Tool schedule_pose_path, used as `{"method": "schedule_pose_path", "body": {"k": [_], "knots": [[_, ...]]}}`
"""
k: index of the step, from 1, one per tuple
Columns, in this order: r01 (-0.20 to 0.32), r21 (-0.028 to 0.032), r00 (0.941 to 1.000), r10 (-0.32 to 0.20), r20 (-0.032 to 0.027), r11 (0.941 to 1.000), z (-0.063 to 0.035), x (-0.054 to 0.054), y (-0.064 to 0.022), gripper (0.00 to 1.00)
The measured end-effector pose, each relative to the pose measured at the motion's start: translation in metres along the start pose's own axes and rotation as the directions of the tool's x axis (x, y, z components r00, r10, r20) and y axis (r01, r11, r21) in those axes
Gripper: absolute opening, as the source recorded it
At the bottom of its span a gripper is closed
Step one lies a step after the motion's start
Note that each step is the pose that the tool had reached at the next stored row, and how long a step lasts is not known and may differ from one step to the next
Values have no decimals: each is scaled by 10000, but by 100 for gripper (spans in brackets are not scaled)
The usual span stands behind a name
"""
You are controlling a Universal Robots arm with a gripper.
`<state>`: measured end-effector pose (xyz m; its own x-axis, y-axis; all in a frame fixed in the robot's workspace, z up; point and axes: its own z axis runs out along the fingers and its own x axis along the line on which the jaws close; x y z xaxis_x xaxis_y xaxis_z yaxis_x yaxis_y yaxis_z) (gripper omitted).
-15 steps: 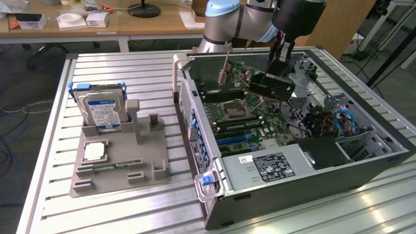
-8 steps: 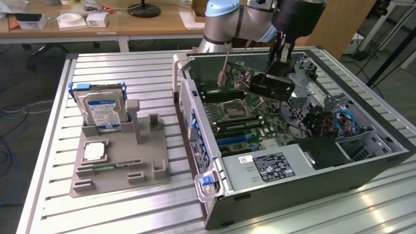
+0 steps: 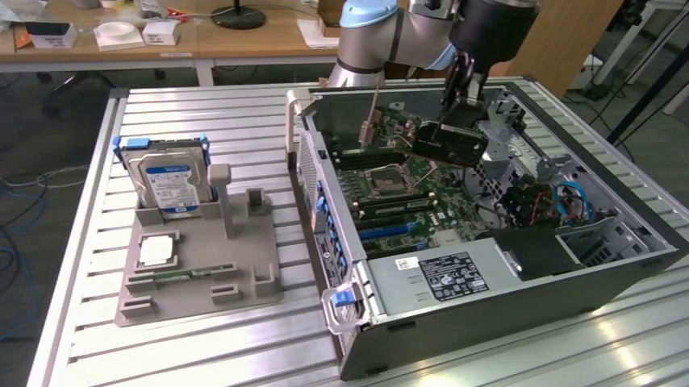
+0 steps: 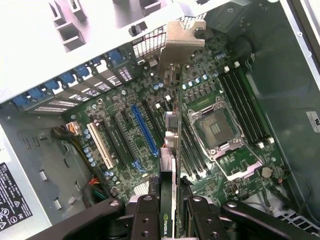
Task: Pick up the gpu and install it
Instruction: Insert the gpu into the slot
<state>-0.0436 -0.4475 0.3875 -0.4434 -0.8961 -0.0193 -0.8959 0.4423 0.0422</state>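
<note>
One tool (image 4: 170, 212) is clamped partway shut on the gpu (image 3: 447, 143) — edge-on between its fingers, silver bracket at the far end — above the motherboard (image 3: 404, 193) in the open computer case (image 3: 517, 314); at the case's nine o'clock in the exterior view stands a hard drive (image 3: 167, 181).

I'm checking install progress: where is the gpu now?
In the exterior view, the gpu is right of centre. It is gripped by the end effector and held above the motherboard inside the open case.
</note>
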Motion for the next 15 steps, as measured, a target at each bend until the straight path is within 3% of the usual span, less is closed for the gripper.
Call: {"method": "schedule_pose_path", "body": {"k": [15], "knots": [[854, -18, 9963, -855, -36, 9963, 21, 0, -1, 26]]}}
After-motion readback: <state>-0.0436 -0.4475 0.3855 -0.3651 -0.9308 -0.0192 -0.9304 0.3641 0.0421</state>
